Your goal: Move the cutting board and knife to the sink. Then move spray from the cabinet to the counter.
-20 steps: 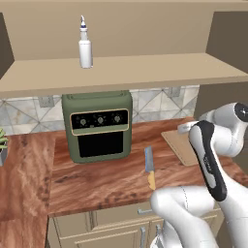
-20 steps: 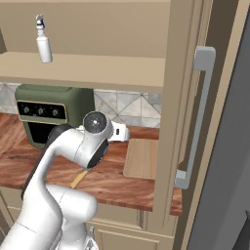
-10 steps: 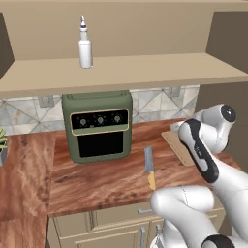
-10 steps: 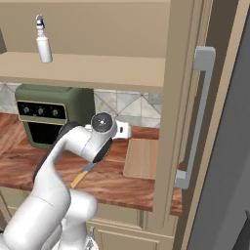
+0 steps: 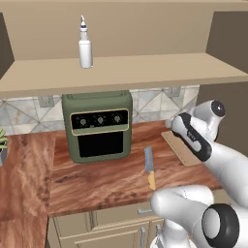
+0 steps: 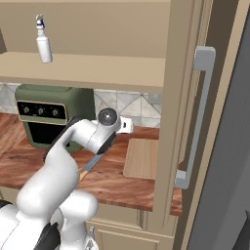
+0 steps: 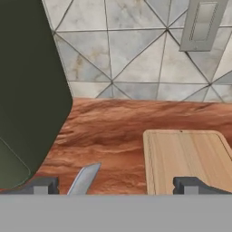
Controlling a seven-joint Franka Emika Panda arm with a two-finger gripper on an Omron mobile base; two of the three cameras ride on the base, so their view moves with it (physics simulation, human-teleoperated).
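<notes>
Item 1, desk (image 5: pixel 97 179): you are looking at a glossy red-brown wood-grain top with beige drawer fronts below, running under the end effector (image 7: pixel 115 185). Behind it rises a backsplash (image 7: pixel 131 50) of grey triangular tiles, with 1 grey wall outlet (image 7: pixel 202 23) above and to the right of the end effector in the hand view.

Item 2, cabinet (image 5: pixel 126 72): plain tan open shelf, high above the end effector, no doors.

Item 3, oven (image 5: pixel 99 125): dark green countertop unit with 3 knobs, standing on the desk to the end effector's left.

Item 4, tall beige unit (image 6: pixel 188 117) with 1 long metal handle, to the end effector's right in the right base view.

Item 5, cutting board (image 7: pixel 188 158): thin, flat, light tan wood, rounded corners, lying on the desk just ahead of the right fingertip.

Item 6, knife (image 5: pixel 150 167): grey-blue blade, short yellow-orange handle, flat on the desk beside the board; its blade tip sits between the 2 fingertips, nearer the left one.

Item 7, spray (image 5: pixel 85 47): slim white bottle, upright on the cabinet shelf, well above and left of the end effector.

Item 8, end effector: jaws spread wide, holding nothing.
</notes>
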